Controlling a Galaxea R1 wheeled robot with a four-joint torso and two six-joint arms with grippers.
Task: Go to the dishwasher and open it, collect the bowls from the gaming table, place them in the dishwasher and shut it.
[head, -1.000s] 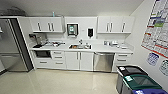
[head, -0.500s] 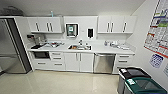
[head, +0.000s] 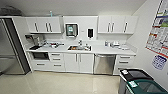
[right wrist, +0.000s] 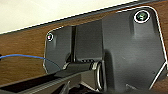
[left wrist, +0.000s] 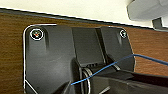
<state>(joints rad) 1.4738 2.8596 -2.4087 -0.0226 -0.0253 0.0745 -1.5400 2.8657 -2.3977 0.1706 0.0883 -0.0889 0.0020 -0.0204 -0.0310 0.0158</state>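
The dishwasher [head: 104, 64] stands shut in the lower cabinet row, right of the sink [head: 76, 48]. It has a brushed steel front with a bar handle along its top edge. It lies ahead of me across several steps of pale glossy floor [head: 62, 82]. The bowls and the gaming table are out of view. In the left wrist view my dark mounting plate [left wrist: 50, 57] hangs over a brown wooden surface [left wrist: 12, 50], with a blue cable [left wrist: 107, 67] crossing it. The right wrist view has the same plate [right wrist: 130, 50] over wood [right wrist: 22, 50].
White cabinets and a cluttered counter [head: 110, 50] span the back wall. A tall steel fridge [head: 10, 50] stands at the left. Two bins, one dark-lidded [head: 133, 75] and one green-lidded [head: 147, 87], sit at the near right, under posters [head: 160, 32] on the right wall.
The whole head view has shifted as I roll forward: the kitchen sits slightly lower and larger, and the bins at the right slide further out of the picture.
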